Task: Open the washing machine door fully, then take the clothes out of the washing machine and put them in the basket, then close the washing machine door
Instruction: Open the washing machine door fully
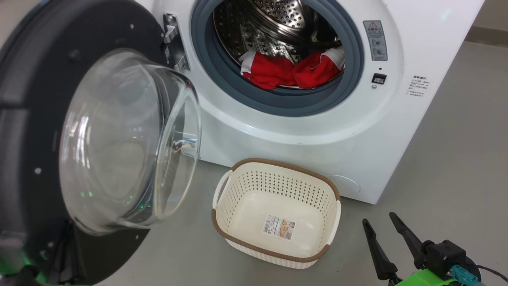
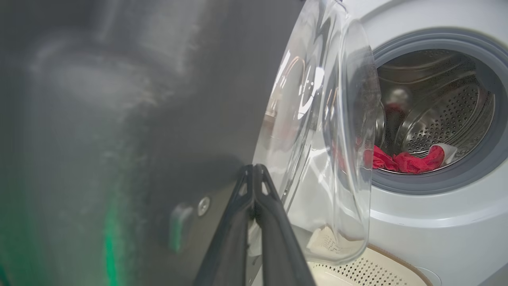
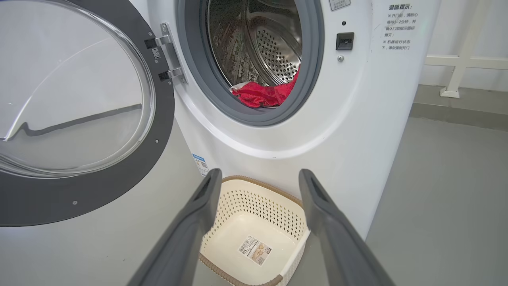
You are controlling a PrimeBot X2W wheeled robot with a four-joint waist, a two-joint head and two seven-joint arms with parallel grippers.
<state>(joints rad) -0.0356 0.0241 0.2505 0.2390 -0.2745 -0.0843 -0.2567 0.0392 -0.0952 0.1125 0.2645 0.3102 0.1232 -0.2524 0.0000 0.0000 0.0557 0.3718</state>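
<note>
While L pincer [image 2: 254, 170] sits shut against door [image 2: 119, 99], R pincer [image 3: 258, 174] gapes empty nr basket [image 3: 258, 206].

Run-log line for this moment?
washing machine door open | clothes inside washing machine | basket empty | left claw shut, near door | right claw open, empty

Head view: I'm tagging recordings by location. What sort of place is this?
Likely a laundry corner, perhaps a test room: a white front-loading washing machine with red clothes inside, and a basket on the grey floor.
</note>
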